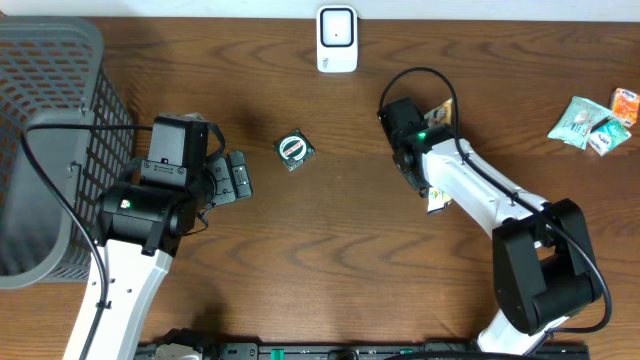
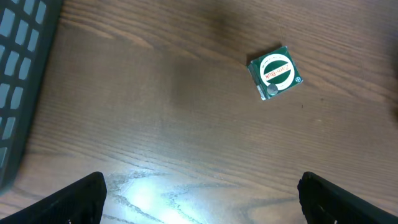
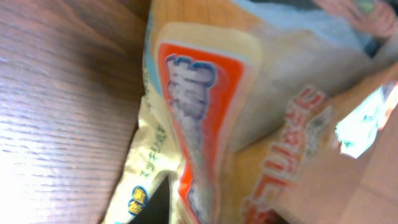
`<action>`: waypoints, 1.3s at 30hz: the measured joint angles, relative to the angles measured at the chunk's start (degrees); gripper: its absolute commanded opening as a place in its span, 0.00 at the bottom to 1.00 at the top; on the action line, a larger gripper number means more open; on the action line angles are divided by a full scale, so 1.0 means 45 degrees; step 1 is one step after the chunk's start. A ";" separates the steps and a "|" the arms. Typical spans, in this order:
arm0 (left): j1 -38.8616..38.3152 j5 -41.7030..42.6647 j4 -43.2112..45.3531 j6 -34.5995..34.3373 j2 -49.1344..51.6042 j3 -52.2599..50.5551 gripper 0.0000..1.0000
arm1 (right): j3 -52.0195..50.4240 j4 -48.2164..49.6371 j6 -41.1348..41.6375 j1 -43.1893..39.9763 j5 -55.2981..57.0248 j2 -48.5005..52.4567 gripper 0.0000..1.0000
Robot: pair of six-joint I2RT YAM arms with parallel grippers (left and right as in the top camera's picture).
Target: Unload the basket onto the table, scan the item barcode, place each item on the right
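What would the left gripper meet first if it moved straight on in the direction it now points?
Probably the bare table: the left gripper is open and looks down at wood. The green packet lies to one side of that line, though depth is unclear.

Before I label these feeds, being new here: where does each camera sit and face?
Overhead: above the table, facing straight down; both arms show.
Left wrist: on the left arm, facing down at a green packet; left end effector fingertips at bottom.
Right wrist: close against an orange snack packet; no fingers visible.
Shared: overhead and left wrist both show that packet.
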 measured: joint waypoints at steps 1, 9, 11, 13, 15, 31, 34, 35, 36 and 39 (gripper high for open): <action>0.0000 0.0000 0.0000 0.0000 0.0000 0.0000 0.98 | 0.0000 -0.0019 -0.0039 0.0063 -0.0029 0.0000 0.57; 0.0000 0.0000 0.0000 0.0000 0.0000 0.0000 0.98 | 0.0015 -0.0029 0.0146 0.1705 0.0058 0.0000 0.28; 0.0000 0.0000 0.0000 0.0000 0.0000 0.0000 0.98 | 0.0063 -0.0029 0.0219 0.2322 0.0053 0.0000 0.29; 0.0000 0.0000 0.0000 0.0000 0.0000 0.0000 0.97 | 0.0121 -0.0019 0.0277 0.2929 0.0029 0.0000 0.29; 0.0000 0.0000 0.0000 0.0000 0.0000 0.0000 0.98 | 0.0185 -0.0019 0.0408 0.3487 0.0029 0.0000 0.23; 0.0000 0.0000 0.0000 0.0000 0.0000 0.0000 0.98 | 0.2798 -0.1054 0.1894 0.3444 0.0175 0.0000 0.20; 0.0000 0.0000 0.0000 0.0000 0.0000 0.0000 0.98 | 0.2900 -0.0923 0.2059 0.2603 -0.0539 0.0000 0.03; 0.0000 0.0000 0.0000 0.0000 0.0000 0.0000 0.98 | 0.2900 -0.0918 0.2030 0.2186 -0.1069 0.0000 0.01; 0.0000 0.0000 0.0000 0.0000 0.0000 0.0000 0.98 | 0.2905 -0.0899 0.2055 0.1817 -0.1617 0.0000 0.01; 0.0000 0.0000 0.0000 0.0000 0.0000 0.0000 0.98 | 0.2905 -0.0767 0.2069 0.0520 -0.3837 0.0000 0.01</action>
